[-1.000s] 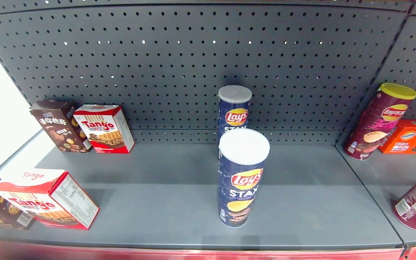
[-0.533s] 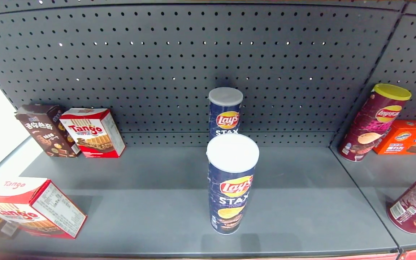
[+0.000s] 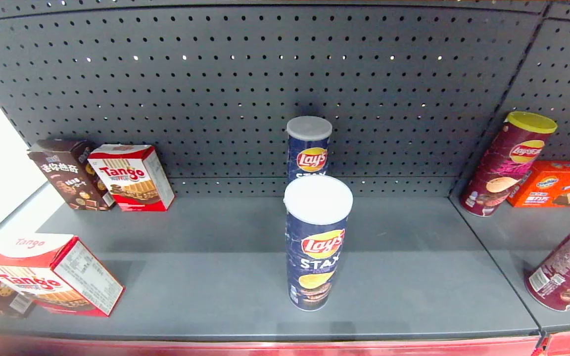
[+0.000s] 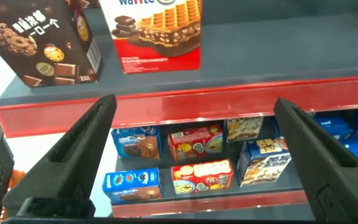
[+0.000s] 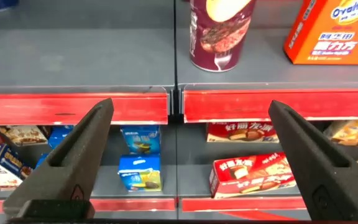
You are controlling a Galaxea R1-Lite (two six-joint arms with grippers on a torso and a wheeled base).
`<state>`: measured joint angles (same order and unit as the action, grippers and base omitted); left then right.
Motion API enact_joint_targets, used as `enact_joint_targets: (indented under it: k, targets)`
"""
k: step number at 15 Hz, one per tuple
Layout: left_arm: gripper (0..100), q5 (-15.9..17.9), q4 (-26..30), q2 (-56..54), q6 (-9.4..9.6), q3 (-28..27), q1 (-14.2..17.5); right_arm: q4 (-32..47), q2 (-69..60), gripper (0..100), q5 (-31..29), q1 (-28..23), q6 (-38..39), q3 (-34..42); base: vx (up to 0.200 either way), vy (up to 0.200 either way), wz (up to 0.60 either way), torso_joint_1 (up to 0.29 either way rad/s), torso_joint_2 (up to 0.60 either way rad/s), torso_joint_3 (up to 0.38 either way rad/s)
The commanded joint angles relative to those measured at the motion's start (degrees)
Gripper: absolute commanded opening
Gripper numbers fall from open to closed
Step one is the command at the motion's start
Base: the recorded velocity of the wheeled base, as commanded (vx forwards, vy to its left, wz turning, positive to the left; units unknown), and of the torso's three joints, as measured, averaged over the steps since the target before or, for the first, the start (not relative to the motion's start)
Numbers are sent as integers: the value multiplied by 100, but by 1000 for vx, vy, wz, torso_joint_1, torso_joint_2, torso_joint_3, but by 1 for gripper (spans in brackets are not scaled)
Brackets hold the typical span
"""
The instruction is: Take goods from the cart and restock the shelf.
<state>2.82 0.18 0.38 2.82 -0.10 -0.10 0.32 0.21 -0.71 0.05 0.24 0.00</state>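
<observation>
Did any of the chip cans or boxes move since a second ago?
Nothing on the shelf really moved. The whole picture slid a little, so the camera shifted, not the goods. The front blue can stands upright before the rear blue can as before. The back red box and the yellow-lidded can kept their places. Nothing was grabbed or let go.

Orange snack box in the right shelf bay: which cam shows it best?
Head view: the orange box shows nearly whole, at the back of the shelf beside the yellow-lidded chip can. The right wrist view catches just part of its front, cut off at the top and side.
</observation>
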Motion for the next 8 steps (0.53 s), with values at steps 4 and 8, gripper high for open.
enact_joint_targets:
  k: [4,8]
  targets:
    - [100,0,-1,-3,0,1,1,-5,-3,100,9,4,2,-9,0,0,0,0,0,0]
    - [100,0,-1,-3,0,1,1,-5,-3,100,9,4,2,0,0,0,0,0,0,0]
